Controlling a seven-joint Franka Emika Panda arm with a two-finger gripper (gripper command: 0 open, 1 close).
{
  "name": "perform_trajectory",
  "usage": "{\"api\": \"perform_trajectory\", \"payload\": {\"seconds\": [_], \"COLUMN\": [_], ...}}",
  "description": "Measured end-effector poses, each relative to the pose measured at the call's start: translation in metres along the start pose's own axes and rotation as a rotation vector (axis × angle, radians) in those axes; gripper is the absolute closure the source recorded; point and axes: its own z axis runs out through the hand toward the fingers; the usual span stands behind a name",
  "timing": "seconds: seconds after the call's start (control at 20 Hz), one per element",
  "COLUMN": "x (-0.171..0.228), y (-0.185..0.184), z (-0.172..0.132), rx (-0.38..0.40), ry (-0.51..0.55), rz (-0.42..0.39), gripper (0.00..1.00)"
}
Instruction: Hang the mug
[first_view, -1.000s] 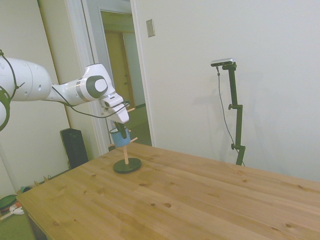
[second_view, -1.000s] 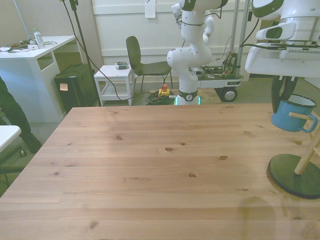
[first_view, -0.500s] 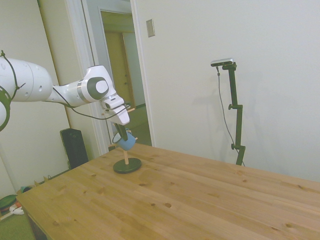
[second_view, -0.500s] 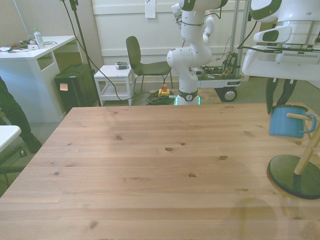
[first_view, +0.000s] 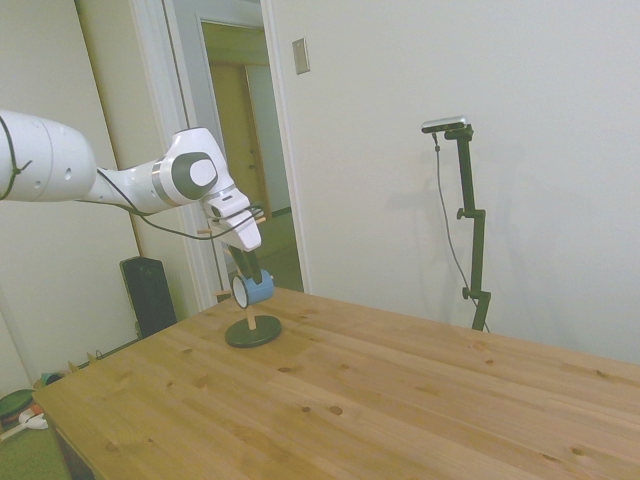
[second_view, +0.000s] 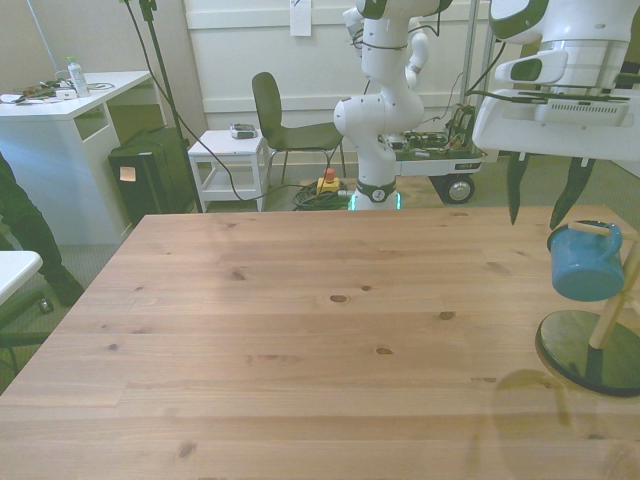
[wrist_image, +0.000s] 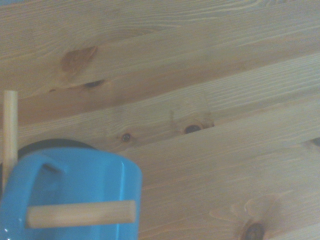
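The mug (second_view: 587, 262) hangs by its handle on a wooden peg (wrist_image: 80, 214) of the mug stand (second_view: 597, 350), at the front view's right edge of the table (second_view: 300, 340). Reading the front view left to right: bare tabletop, then the gripper (second_view: 545, 205), then the mug and the stand's dark round base. The gripper sits above the mug with its jaws spread and clear of the rim, so the peg alone carries the weight. The mug lies tilted on its side because the handle loop pivots on the peg. Judged from this, the hanging step looks complete.
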Motion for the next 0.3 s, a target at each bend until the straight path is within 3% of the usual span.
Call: {"api": "perform_trajectory", "payload": {"seconds": [0.3], "x": [0.051], "y": [0.089], "z": [0.002], "rx": [0.048], "ry": [-0.025], "rz": [0.022], "gripper": [0.00]}}
